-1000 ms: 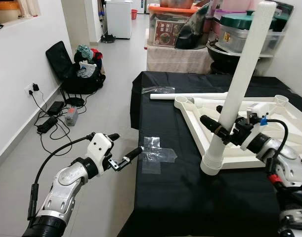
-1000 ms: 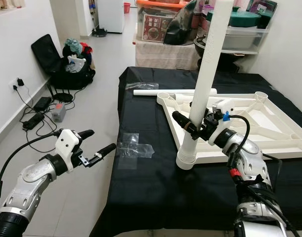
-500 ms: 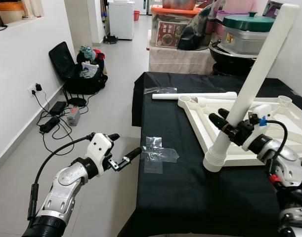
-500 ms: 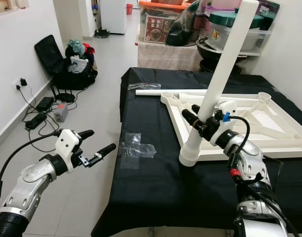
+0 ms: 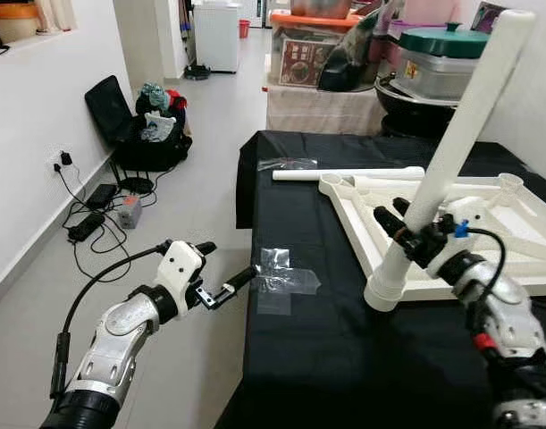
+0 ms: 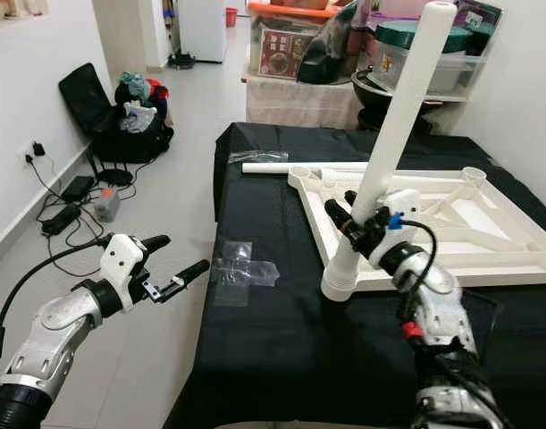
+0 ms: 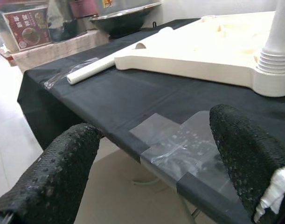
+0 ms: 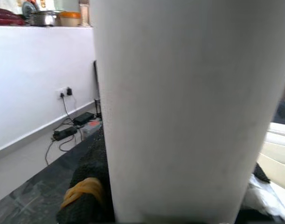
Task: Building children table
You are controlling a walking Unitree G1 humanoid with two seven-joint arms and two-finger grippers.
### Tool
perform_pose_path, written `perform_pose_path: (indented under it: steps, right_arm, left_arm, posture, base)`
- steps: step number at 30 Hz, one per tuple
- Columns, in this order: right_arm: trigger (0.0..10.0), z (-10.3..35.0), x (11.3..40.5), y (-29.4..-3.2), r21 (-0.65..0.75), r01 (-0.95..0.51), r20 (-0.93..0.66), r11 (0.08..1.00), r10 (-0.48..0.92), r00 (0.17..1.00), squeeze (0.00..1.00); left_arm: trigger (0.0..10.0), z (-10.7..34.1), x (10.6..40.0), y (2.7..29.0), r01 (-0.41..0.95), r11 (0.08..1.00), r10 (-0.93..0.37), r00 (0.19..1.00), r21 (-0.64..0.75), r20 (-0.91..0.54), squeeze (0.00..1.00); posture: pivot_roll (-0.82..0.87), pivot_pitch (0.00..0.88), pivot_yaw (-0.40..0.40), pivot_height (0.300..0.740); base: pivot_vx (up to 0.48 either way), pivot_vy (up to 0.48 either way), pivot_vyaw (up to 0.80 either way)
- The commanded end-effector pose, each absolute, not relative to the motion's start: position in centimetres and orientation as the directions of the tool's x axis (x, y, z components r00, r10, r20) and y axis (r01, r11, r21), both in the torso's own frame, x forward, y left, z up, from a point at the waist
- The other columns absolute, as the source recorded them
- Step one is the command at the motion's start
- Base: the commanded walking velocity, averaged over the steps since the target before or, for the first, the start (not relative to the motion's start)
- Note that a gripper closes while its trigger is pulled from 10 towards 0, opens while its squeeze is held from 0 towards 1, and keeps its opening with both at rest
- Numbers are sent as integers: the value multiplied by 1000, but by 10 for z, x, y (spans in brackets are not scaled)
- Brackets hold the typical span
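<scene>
A white tabletop [image 5: 487, 281] lies upside down on the black-clothed table [image 5: 326, 357]. A long white leg [image 5: 451, 161] stands tilted in its near corner socket [image 5: 382, 293]. My right gripper [image 5: 407, 234] is shut on the leg low down; up close the leg [image 8: 179, 116] sits between its fingers. Another white leg [image 5: 344, 174] lies flat at the back. My left gripper [image 5: 224, 264] hangs open at the table's left edge, beside clear tape stuck to the table. Between its fingers [image 7: 53, 177] I see the tape.
Storage boxes and pots [image 5: 433, 63] stand behind the table. A black bag [image 5: 134, 125] with clothes sits on the floor at the left. Cables and a power strip [image 5: 94, 214] lie by the white wall. Tiled floor [image 5: 192, 179] lies left of the table.
The standing leg has leaned further to the right in my right gripper's hold. My left arm has not moved.
</scene>
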State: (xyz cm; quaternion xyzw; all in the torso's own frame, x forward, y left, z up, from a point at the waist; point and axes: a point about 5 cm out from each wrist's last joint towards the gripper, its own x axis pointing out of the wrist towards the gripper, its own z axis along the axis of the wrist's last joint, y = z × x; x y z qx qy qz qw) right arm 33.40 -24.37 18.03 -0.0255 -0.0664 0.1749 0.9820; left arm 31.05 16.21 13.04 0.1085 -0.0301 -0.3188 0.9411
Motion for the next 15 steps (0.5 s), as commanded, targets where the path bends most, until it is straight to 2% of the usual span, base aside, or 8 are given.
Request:
perform_pose_path:
  steps: [1,2,4,9,15]
  right_arm:
    - [0,147,329,-243,-49,-186,-30,981,185,982,0]
    - [0,141,327,-239,-32,-113,-62,993,110,992,0]
    - [0,141,327,-239,-32,-113,-62,993,110,992,0]
    - [0,123,312,-216,72,155,-130,985,-145,981,0]
    - [0,119,303,-207,65,225,-153,972,-213,965,0]
  left_arm:
    - [10000,128,310,162,592,776,-603,797,216,-16,0]
    - [10000,127,310,162,592,777,-603,798,214,-17,0]
    - [10000,127,310,162,592,777,-603,798,214,-17,0]
    - [10000,126,310,160,589,781,-599,800,206,-14,0]
    - [10000,125,309,160,585,785,-595,804,203,-15,0]
  posture:
    - [50,0,-79,740]
    - [48,0,-81,740]
    - [48,0,-81,740]
    - [45,0,-86,740]
    - [45,0,-90,740]
  base:
    - [0,0,0]
    - [0,0,0]
    - [0,0,0]
    - [0,0,0]
    - [0,0,0]
